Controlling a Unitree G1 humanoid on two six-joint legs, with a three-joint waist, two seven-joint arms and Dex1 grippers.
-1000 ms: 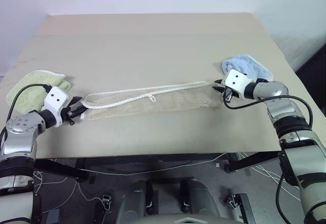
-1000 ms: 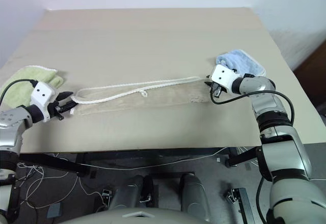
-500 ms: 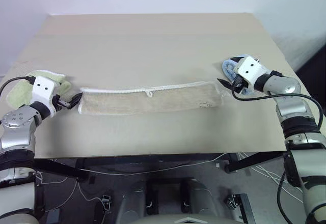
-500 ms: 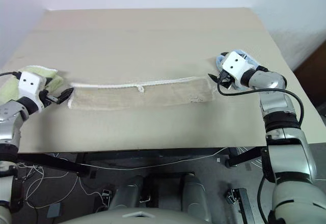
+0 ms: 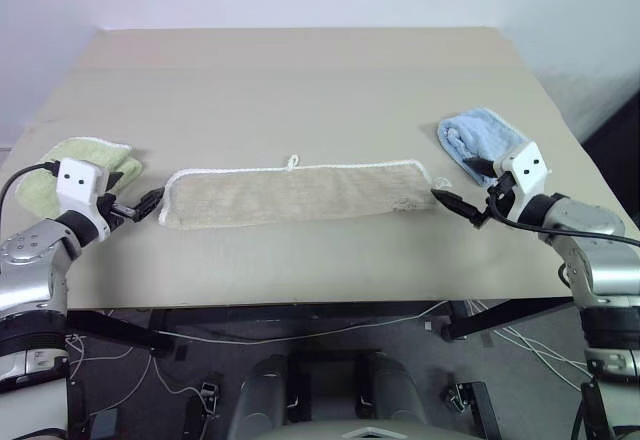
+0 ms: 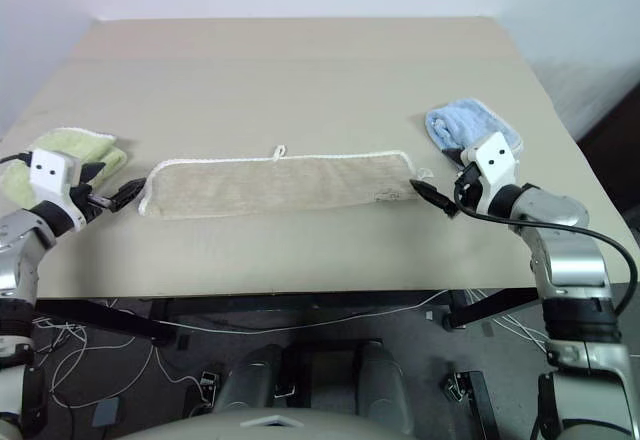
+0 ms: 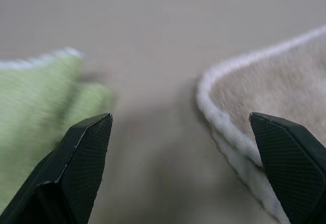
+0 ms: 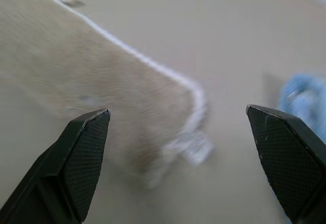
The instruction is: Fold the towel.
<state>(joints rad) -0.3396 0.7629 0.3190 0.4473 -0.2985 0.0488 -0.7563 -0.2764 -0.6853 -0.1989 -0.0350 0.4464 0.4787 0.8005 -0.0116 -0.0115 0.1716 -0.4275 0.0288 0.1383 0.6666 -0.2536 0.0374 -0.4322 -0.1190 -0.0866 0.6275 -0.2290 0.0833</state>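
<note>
lab, bare table point(image 5: 300, 80), loose floor cables point(image 5: 300, 332)

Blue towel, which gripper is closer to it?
Right. The right gripper sits just beside the blue towel, open. The left gripper is across the table, by the green towel.

left gripper point(image 7: 181, 127) fingers spread | beige towel point(image 7: 275, 86) corner (white-edged) | green cloth point(image 7: 35, 107) | table point(image 7: 153, 25)

The left gripper point(image 5: 150, 201), black-fingered on a white wrist block, points inward with jaws spread wide and empty. The right gripper point(image 5: 452, 203) mirrors it, jaws equally wide, also empty.
</note>
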